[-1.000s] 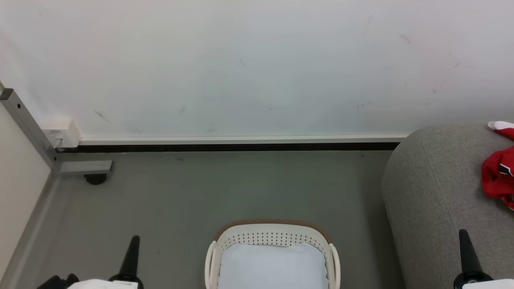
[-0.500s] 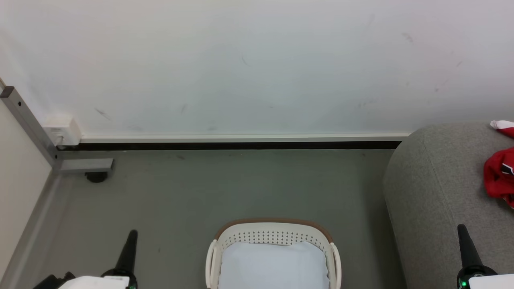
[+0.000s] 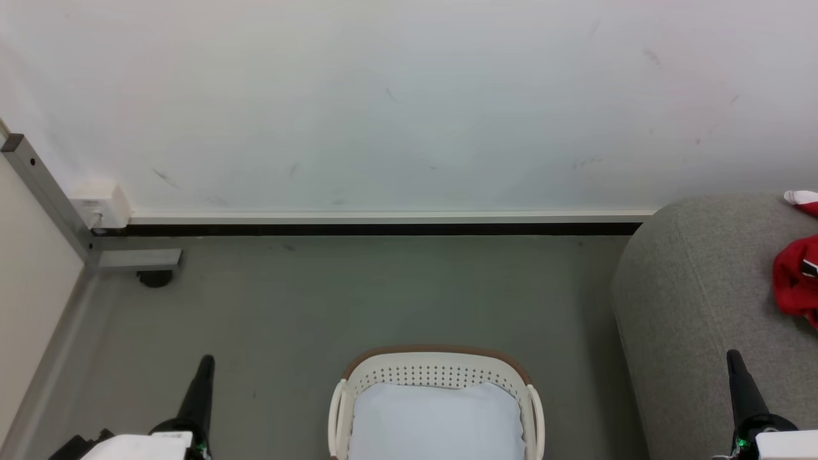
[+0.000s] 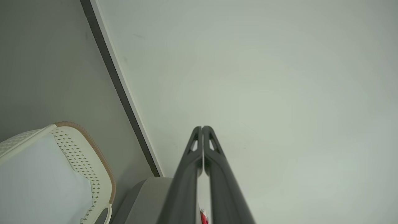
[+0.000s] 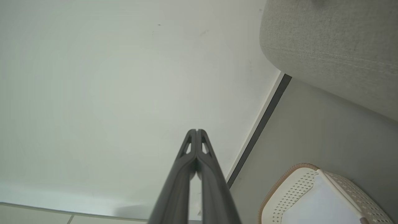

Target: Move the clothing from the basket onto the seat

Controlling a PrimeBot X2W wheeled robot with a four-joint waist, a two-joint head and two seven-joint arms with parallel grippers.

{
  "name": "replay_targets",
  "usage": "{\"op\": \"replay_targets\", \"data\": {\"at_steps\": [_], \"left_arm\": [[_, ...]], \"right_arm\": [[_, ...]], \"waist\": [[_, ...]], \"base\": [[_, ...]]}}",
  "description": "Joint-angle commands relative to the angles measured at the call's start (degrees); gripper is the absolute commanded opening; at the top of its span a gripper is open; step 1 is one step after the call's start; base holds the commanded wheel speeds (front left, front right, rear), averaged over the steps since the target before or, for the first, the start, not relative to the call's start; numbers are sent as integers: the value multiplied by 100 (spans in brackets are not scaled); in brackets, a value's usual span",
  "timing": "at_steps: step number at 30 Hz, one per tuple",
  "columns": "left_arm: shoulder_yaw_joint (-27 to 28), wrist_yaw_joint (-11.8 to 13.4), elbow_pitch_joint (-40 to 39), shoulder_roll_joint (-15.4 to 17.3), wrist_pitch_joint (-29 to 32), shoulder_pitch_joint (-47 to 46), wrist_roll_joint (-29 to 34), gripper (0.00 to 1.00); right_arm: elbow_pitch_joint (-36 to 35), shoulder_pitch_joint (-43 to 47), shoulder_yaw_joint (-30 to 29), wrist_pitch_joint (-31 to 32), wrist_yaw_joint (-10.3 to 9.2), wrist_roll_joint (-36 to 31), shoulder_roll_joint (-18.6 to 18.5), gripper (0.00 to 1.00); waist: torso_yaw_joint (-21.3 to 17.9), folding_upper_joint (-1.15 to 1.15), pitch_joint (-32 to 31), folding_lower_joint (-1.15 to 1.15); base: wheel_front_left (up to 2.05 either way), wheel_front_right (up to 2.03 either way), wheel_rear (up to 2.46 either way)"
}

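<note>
Head view showed the red clothing (image 3: 795, 281) lying on the grey sofa (image 3: 690, 306), well apart from the laundry basket (image 3: 434, 359), which held a white pad (image 3: 434, 421). The left hand (image 4: 202, 128) and right hand (image 5: 196, 130) each had fingers pressed together, holding nothing.

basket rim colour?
Brown, woven-look, atop the cream perforated basket; clearest in the left wrist view.

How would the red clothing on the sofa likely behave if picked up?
The red clothing lies bunched in folds on the grey sofa, so it is probably floppy and would drape. It looks like thin fabric, likely light.
</note>
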Motion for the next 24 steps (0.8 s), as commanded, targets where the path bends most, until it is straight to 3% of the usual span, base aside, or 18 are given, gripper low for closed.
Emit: {"op": "replay_targets", "data": {"at_steps": [1, 24], "left_arm": [[43, -40, -32, 0, 44, -79, -133, 0], [212, -139, -47, -47, 284, -180, -985, 0]], "right_arm": [[0, -89, -25, 47, -9, 144, -55, 0], [44, -236, -37, 287, -12, 1090, -64, 0]], "waist": [[3, 0, 4, 0], [39, 0, 55, 0]], "base": [[0, 0, 0], [0, 0, 0]]}}
